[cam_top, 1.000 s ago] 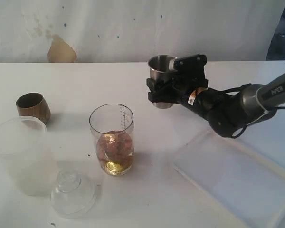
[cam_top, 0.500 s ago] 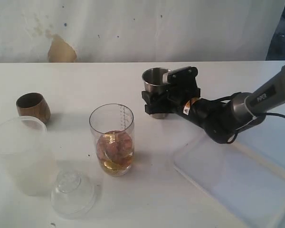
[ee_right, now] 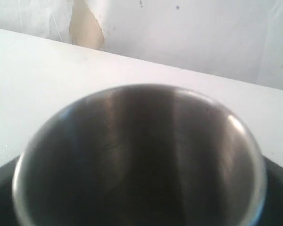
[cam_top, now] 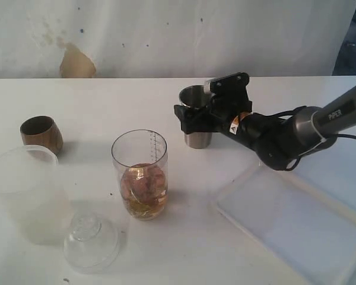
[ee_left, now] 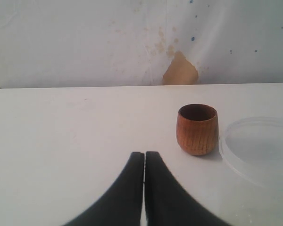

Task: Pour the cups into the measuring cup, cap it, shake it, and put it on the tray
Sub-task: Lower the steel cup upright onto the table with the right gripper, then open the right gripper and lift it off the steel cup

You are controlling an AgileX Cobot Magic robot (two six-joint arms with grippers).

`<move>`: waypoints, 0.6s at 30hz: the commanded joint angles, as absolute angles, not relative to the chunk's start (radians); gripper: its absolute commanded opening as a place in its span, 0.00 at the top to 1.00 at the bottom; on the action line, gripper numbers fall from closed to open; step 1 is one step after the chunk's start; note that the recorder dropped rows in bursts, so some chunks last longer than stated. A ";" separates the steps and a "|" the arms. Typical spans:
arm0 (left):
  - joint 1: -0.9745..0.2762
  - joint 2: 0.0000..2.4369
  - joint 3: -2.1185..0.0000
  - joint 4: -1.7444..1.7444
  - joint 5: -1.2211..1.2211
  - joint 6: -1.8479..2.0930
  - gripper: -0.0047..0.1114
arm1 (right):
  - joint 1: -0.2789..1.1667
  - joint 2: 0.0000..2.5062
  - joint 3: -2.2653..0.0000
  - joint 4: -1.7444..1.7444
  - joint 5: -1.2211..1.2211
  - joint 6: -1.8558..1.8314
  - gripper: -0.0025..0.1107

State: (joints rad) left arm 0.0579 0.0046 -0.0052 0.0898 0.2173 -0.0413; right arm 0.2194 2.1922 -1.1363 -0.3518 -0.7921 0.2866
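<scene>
The clear measuring cup [cam_top: 140, 172] stands mid-table, holding brownish pieces and some yellow liquid. The brown wooden cup [cam_top: 41, 135] [ee_left: 196, 129] stands upright at the far left. The frosted plastic cup [cam_top: 26, 193] [ee_left: 257, 148] is in front of it. The white tray [cam_top: 285, 219] lies at the near right. My right gripper [cam_top: 196, 119] is open around a steel cup [cam_top: 197, 113] [ee_right: 141, 155], which stands upright on the table behind the measuring cup. My left gripper [ee_left: 145, 154] is shut and empty, well above the table, short of the wooden cup. It is outside the exterior view.
A clear domed lid [cam_top: 91, 241] lies on the table in front of the measuring cup, beside the frosted cup. The right arm [cam_top: 279, 139] stretches over the tray's far corner. A stained wall [cam_top: 166, 35] runs along the table's back edge.
My right gripper has brought the steel cup down from the air and a little to the left. The cup now stands on the table.
</scene>
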 commanded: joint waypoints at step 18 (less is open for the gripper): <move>0.058 0.000 0.000 0.082 0.203 -0.044 0.95 | 0.220 2.160 -1.153 -0.359 -0.764 0.265 0.08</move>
